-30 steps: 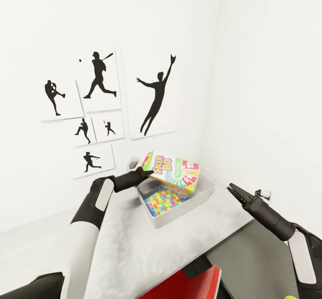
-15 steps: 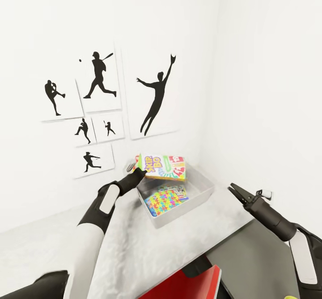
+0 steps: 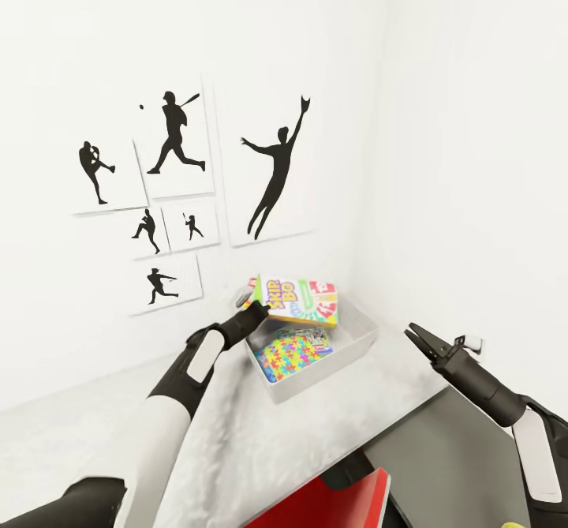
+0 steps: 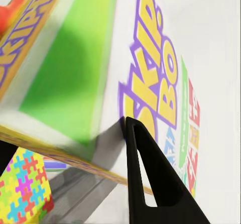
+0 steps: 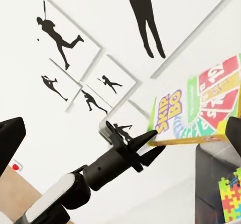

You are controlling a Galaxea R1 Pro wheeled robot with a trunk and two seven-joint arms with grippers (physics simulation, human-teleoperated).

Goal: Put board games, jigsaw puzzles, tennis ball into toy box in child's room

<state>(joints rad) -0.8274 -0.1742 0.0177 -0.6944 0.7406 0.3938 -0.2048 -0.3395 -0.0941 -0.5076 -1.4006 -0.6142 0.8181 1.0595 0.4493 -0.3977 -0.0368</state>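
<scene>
A shallow light-grey toy box (image 3: 359,341) sits on the white counter (image 3: 237,433) in the corner of a white-walled room, below black baseball-player silhouette pictures (image 3: 177,133). Inside it lies a multicolour jigsaw puzzle board (image 3: 293,352). The left gripper (image 3: 256,312) has its black jaws clamped on one edge of a flat Skip-Bo board game box with green and red printing (image 3: 304,301), holding it nearly level above the toy box. The right gripper (image 3: 419,337) hovers near the toy box, jaws spread wide, holding nothing.
</scene>
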